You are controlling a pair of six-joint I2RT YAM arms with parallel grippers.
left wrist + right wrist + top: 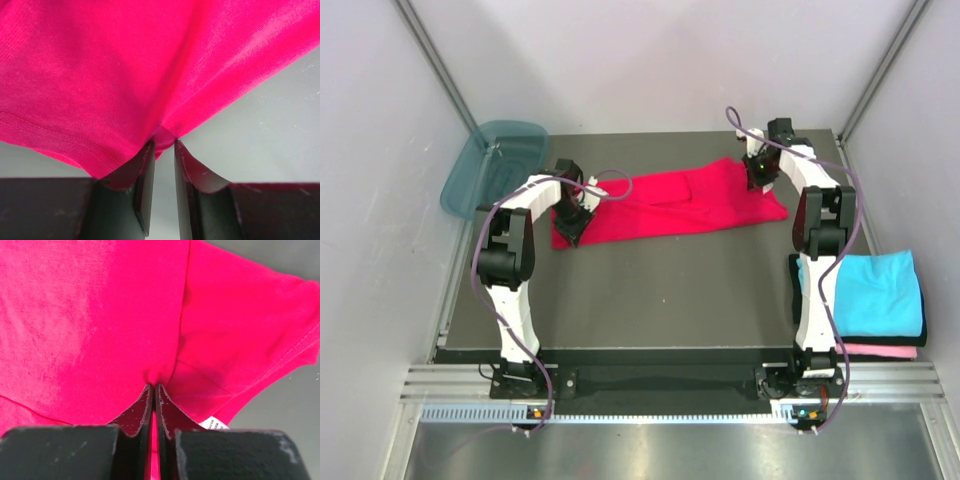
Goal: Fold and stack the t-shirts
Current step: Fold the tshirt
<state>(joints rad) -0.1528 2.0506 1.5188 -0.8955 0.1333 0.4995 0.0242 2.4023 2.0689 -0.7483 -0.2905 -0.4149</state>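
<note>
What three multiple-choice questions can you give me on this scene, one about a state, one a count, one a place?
1. The right end effector is: A shut on the red t-shirt; B wide open; C out of view.
2. T-shirts visible: A one; B two; C three.
3. The cyan t-shirt lies: A under the red t-shirt; B on the pink t-shirt; C in the right end effector.
Answers: A, its jaws pinch red cloth; C, red, cyan and pink; B, pink shows beneath cyan.

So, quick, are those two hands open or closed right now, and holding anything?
Left hand: part open, at the edge of the red shirt.
Right hand: closed, pinching the same shirt.
</note>
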